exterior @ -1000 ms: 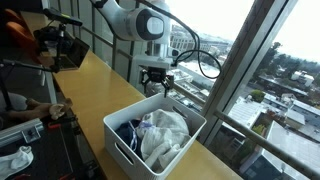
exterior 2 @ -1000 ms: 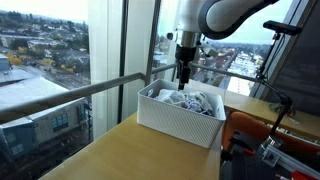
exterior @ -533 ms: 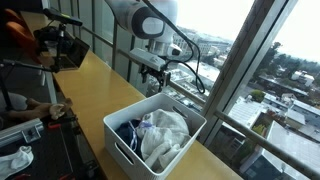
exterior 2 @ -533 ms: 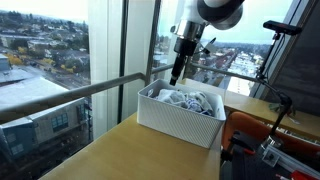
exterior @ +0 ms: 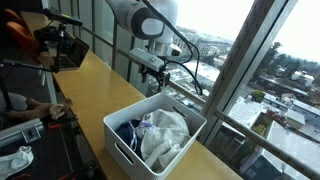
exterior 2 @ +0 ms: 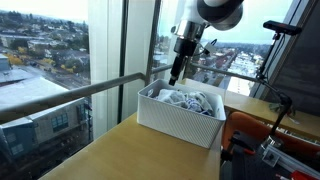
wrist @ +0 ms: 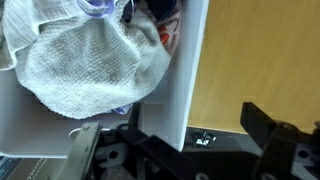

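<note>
A white plastic bin [exterior: 122, 143] [exterior 2: 172, 121] stands on the wooden counter [exterior: 92, 82] beside the window. A crumpled white towel [exterior: 165, 135] [wrist: 92, 66] and some dark clothing [exterior: 128, 134] lie inside it. My gripper [exterior: 158, 84] [exterior 2: 174, 76] hangs tilted above the bin's far rim, clear of the cloths. Its jaws stand open with nothing between them. In the wrist view the gripper [wrist: 180, 142] straddles the bin's white wall [wrist: 186, 72], with the towel on one side and bare wood [wrist: 262, 48] on the other.
A camera on a tripod [exterior: 60, 46] and an open laptop are at the counter's far end. A window rail [exterior 2: 80, 91] runs behind the bin. Dark equipment [exterior 2: 272, 128] stands at the counter's other side. A small metal piece [wrist: 203, 138] lies past the wood's edge.
The gripper rose slightly, shifted a little sideways and tilted toward the far rim; it has held still over the last half second. It stayed open.
</note>
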`<action>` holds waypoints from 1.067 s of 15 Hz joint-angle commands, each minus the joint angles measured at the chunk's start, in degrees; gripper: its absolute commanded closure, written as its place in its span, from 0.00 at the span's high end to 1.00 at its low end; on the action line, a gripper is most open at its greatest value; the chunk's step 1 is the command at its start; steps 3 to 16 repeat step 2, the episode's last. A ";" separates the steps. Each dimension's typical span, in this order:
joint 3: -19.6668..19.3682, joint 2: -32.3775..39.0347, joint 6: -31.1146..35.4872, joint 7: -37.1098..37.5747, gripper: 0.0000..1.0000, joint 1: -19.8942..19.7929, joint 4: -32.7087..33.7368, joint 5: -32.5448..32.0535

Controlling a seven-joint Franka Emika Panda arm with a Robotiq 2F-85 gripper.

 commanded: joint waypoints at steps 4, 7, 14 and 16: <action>0.26 0.00 -0.13 0.14 1.00 -0.23 0.09 -0.13; 0.26 0.00 -0.13 0.14 1.00 -0.23 0.09 -0.13; 0.26 0.00 -0.13 0.14 1.00 -0.23 0.09 -0.13; 0.26 0.00 -0.13 0.14 1.00 -0.23 0.09 -0.13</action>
